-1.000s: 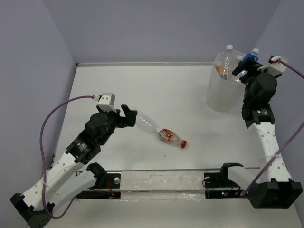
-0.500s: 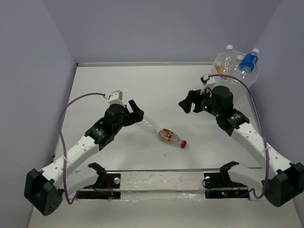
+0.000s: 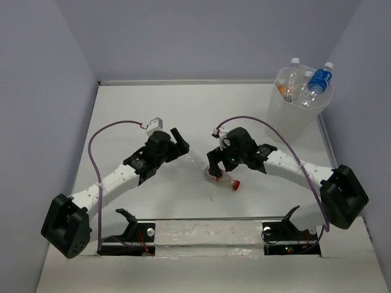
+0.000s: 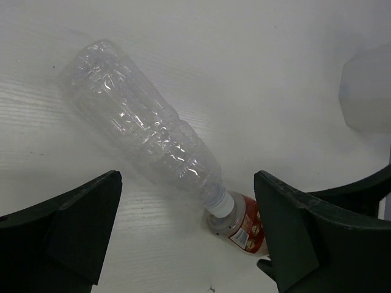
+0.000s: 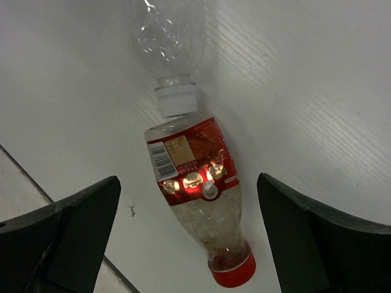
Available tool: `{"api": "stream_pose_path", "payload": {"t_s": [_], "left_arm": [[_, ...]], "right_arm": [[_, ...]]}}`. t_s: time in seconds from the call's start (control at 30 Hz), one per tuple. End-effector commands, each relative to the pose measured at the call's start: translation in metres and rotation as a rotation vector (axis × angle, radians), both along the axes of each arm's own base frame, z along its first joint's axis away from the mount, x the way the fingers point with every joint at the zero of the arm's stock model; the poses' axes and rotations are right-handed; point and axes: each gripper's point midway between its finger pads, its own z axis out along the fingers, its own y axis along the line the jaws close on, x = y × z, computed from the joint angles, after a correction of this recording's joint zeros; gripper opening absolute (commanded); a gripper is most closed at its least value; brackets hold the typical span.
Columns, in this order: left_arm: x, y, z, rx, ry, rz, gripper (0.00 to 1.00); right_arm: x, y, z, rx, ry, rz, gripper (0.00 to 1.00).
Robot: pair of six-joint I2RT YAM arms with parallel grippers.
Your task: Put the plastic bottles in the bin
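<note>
A clear bottle with a white cap (image 4: 146,137) lies on the table, its cap touching the base of a red-labelled bottle with a red cap (image 5: 198,195). Both show in the top view, clear (image 3: 192,160) and red-labelled (image 3: 225,177). My left gripper (image 3: 181,145) is open, above and straddling the clear bottle. My right gripper (image 3: 215,165) is open, above the red-labelled bottle, fingers either side. The translucent white bin (image 3: 294,116) stands at the far right and holds an orange bottle (image 3: 285,91), a blue-labelled bottle (image 3: 319,80) and a clear white-capped one (image 3: 294,68).
A clear strip with black brackets (image 3: 208,235) runs along the near table edge. Purple walls close the back and sides. The bin also shows faintly in the left wrist view (image 4: 366,91).
My right arm has swung from the bin down to the red-labelled bottle at mid-table. The blue-labelled bottle now rests in the bin. My left gripper has shifted right along the clear bottle.
</note>
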Motion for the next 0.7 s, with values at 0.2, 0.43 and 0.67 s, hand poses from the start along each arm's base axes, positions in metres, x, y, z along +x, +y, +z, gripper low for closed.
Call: {"api": "stream_pose_path", "payload": {"t_s": [0.2,0.43,0.67], "left_arm": [[0.004,0.034,0.073,0.081,-0.196,0.058,0.99],[-0.001,0.045,0.112,0.125,-0.289,0.030,0.99],[-0.006,0.055,0.126,0.185,-0.344,0.003,0.99]], "right_arm": [[-0.006,0.012,-0.040,-0.165,0.052,0.090,0.99],[-0.012,0.009,-0.058,-0.222,0.092,0.084,0.83],[-0.014,-0.010,-0.020,-0.216,0.036,-0.002,0.52]]}}
